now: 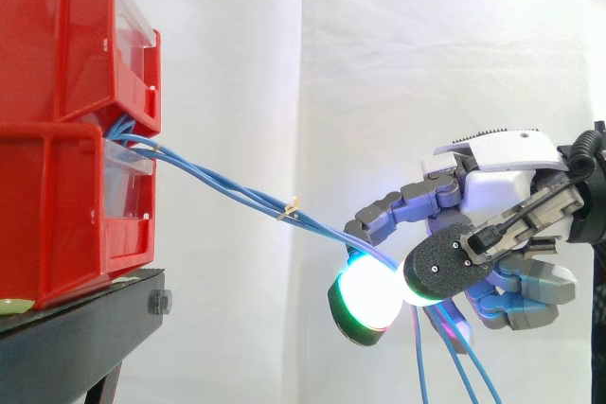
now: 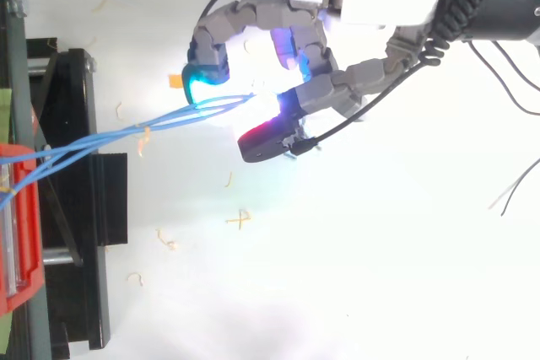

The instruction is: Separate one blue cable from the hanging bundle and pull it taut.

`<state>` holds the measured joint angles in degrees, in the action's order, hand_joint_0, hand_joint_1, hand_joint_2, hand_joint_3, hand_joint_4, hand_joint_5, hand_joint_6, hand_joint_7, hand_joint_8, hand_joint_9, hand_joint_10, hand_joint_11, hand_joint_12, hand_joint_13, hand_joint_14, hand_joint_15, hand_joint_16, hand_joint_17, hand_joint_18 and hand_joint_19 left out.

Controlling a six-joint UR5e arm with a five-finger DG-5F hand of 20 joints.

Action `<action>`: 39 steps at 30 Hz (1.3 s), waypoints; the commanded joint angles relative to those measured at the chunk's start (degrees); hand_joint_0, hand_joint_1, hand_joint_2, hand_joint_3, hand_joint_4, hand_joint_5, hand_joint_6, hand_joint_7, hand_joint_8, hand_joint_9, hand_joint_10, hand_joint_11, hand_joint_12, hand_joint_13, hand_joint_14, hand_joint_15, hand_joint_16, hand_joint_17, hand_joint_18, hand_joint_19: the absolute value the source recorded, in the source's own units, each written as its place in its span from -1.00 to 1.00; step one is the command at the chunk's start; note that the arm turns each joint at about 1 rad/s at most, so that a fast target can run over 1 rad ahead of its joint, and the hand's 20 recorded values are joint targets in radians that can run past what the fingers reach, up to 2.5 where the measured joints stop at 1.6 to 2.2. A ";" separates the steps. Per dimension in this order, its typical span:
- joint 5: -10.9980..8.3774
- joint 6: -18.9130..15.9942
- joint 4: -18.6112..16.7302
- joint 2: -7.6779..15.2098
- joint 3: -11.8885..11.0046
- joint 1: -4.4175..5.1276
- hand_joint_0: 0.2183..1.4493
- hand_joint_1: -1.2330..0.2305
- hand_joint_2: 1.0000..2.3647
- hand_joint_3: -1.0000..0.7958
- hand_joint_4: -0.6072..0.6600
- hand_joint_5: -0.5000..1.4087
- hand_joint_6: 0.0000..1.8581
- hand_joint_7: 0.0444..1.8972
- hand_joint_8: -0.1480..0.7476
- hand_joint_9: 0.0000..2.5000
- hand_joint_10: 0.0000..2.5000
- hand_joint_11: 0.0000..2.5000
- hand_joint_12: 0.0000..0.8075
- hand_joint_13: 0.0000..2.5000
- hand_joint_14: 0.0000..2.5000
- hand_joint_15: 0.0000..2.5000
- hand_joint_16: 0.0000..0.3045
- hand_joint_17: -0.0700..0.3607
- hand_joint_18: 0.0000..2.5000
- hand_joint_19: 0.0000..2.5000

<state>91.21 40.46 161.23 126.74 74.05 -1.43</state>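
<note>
Bins (image 1: 66,130) left — cables (image 1: 267,201) — robot hand (image 1: 502,191) right

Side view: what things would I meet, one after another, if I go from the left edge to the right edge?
red bins → blue cables → robot hand

A white curtain (image 1: 227,63) is hanging behind everything, with bright, even light washing over it and a straight vertical fold (image 1: 302,92) running down its middle. At the lower left a black stand (image 1: 85,333) is carrying two red bins (image 1: 57,44), one stacked on the other. From above, the white floor (image 2: 354,284) is glaring under the light, and small tan scraps (image 2: 239,219) are lying scattered over it near the stand
</note>
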 commanded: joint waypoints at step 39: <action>0.02 -1.70 12.45 -0.01 -8.22 0.20 -0.19 -0.42 -0.97 -0.05 0.33 -0.37 -0.45 0.13 -0.31 0.63 -0.98 -0.51 -0.25 0.40 -0.98 -0.08 -0.70 -0.20 -0.14 -0.31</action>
<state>91.32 38.75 173.58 126.74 66.54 -1.23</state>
